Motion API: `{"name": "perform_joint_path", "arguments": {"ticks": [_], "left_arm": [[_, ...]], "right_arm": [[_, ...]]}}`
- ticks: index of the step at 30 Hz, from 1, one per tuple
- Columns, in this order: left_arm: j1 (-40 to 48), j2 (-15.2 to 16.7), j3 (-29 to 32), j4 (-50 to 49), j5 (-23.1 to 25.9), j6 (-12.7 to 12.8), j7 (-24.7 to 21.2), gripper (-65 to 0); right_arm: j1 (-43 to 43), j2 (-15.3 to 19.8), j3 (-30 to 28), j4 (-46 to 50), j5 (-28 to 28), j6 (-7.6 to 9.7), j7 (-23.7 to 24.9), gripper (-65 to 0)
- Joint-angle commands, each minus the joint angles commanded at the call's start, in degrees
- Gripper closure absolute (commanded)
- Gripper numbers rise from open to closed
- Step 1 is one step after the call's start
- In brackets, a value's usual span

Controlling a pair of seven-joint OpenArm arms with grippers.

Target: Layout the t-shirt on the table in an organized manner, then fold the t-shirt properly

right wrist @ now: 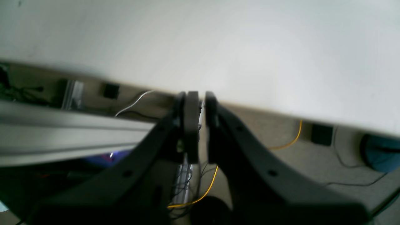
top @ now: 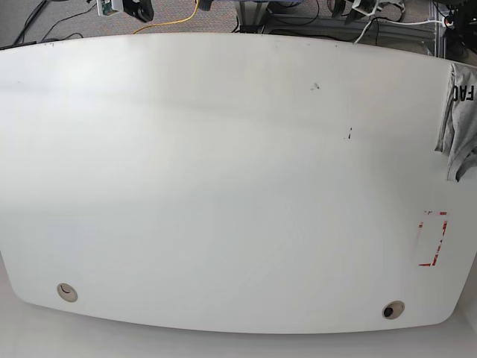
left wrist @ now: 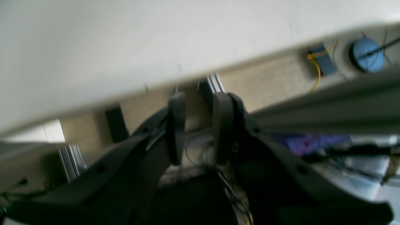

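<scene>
The grey t-shirt (top: pixel 458 119) lies bunched at the far right edge of the white table (top: pixel 223 186), partly hanging off, with black letters "FAC" showing. Both arms' gripper ends show at the top edge of the base view. In the left wrist view my left gripper (left wrist: pixel 199 97) hangs past the table (left wrist: pixel 125 47) edge, over the floor, with its fingers a little apart and nothing between them. In the right wrist view my right gripper (right wrist: pixel 201 93) is also at the table (right wrist: pixel 250 47) edge, its pads nearly touching and holding nothing. No cloth appears in either wrist view.
A red dashed rectangle (top: pixel 433 239) marks the table's right side. Two grommet holes (top: pixel 67 292) (top: pixel 393 309) sit near the front edge. On the floor beyond the table are a yellow cable (left wrist: pixel 317 72), a blue round base (left wrist: pixel 368 55) and an aluminium rail (right wrist: pixel 62 131).
</scene>
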Motion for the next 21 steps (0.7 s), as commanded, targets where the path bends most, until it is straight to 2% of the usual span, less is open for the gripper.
{"name": "perform_joint_path", "arguments": {"ticks": [3, 8, 14, 21], "left_arm": [[3.9, -0.2, 0.1, -2.2, 0.1, 0.0, 0.1, -13.3], [3.7, -0.4, 0.2, -10.8, 0.3, 0.0, 0.1, -13.6], [-5.0, -0.4, 0.4, -24.1, 0.3, 0.0, 0.1, -13.5], [-15.5, -0.3, 1.2, -37.2, 0.3, 0.0, 0.1, -13.5]], "right_arm": [[-3.7, 0.0, 0.0, -0.6, 1.1, 0.00, 0.0, -2.9], [-4.7, -0.1, -0.4, -5.8, 1.0, 0.00, 0.0, -2.9], [1.0, 0.5, -1.1, -17.4, 0.5, 0.00, 0.0, -2.9], [10.7, 3.3, -5.5, -32.7, -7.1, 0.00, 0.1, -2.9]]}}
